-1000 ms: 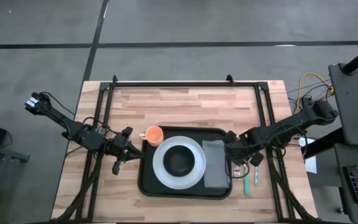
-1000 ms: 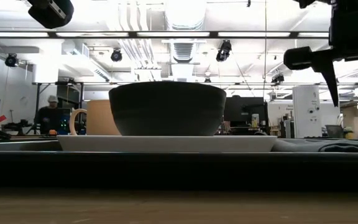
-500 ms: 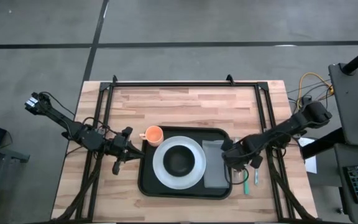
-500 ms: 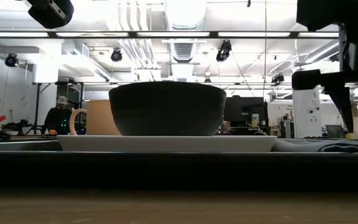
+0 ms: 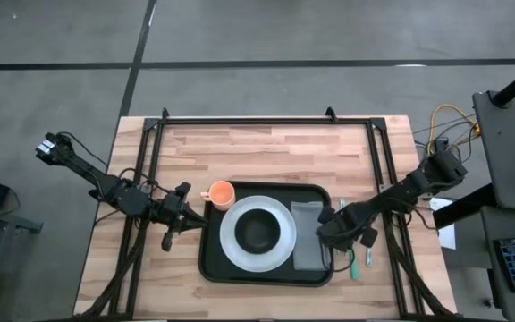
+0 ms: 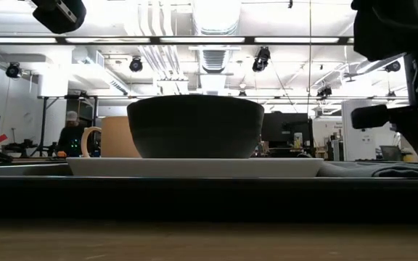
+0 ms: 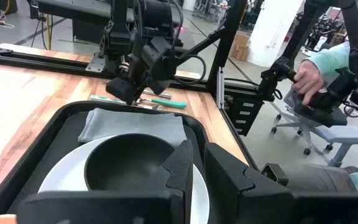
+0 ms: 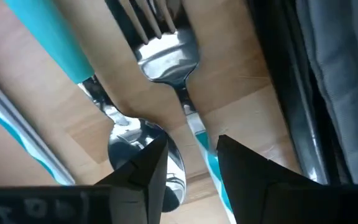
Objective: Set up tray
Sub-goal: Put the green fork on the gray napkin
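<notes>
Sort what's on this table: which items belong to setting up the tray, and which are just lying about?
Part of the job:
- large black rectangular tray
- white round plate with dark bowl
- grey folded napkin
- orange mug
- teal-handled cutlery under the right gripper

Lying about:
- cables beside the table

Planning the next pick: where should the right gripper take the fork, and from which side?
Probably from straight above, at the fork neck, where the stem is thinnest. It lies flat on the table beside the spoon, so the right gripper should straddle only its stem.
</notes>
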`<state>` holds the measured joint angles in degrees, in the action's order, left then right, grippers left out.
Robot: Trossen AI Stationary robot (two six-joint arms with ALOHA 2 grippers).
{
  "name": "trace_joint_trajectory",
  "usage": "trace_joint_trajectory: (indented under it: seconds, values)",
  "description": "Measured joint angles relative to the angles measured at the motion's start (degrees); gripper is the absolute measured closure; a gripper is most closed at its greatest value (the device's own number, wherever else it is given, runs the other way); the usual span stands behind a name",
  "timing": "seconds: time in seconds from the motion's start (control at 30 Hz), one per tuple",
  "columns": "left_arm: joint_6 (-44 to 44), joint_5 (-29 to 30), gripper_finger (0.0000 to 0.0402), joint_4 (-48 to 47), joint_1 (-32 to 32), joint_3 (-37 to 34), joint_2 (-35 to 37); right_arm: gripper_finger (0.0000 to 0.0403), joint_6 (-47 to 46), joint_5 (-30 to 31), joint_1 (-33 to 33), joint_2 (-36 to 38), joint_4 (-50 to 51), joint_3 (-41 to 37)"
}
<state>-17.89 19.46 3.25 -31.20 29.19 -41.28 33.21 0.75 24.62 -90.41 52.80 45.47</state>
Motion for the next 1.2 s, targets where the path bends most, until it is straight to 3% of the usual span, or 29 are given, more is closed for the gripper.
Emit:
trace_joint_trajectory:
  seconds: [0.7,1.2]
  values:
    - [0.0,0.0,0.0378,0.0,0.0,0.0,0.0,0.0312,1.4,1.0,-0.1,0.4,-3.5,-0.4]
    - [0.0,0.0,0.0378,0.0,0.0,0.0,0.0,0.03,0.9,0.9,-0.5,1.7,-2.7,0.9]
